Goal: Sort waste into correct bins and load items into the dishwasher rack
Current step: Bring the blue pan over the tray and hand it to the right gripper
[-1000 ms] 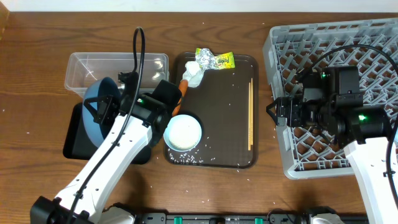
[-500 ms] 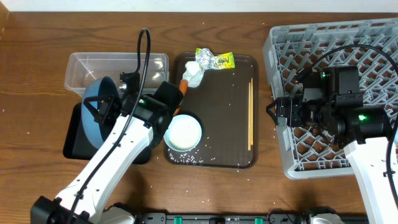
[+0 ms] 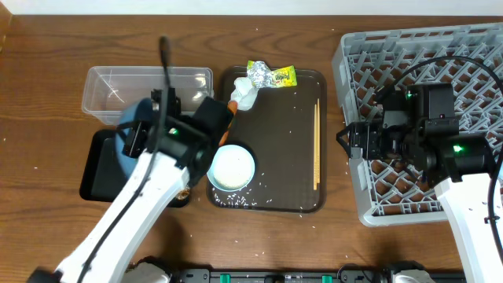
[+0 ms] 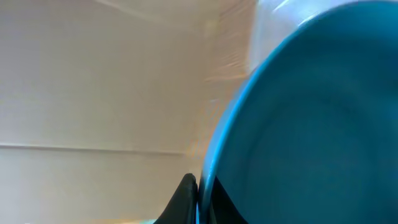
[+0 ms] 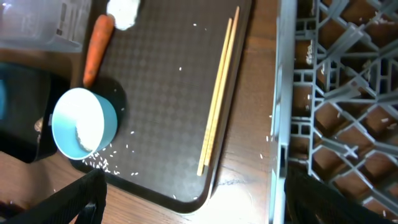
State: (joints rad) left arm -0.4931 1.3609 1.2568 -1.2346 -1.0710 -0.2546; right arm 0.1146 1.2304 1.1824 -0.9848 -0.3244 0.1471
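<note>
One wooden table (image 3: 47,47) | rice grains (image 3: 236,202) on brown tray (image 3: 283,141) | grey rack (image 3: 440,63) right

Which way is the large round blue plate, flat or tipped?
Tipped up: the plate shows as a narrow oval overhead, its rim pinched in the left gripper.

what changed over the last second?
The left hand, shut on the rim of the large round blue plate, moved the tilted plate slightly toward the dark brown serving tray; that arm is blurred. Nothing grabbed or released. Open right hand, light blue bowl, wooden chopsticks, grey plastic rack: unchanged.
</note>
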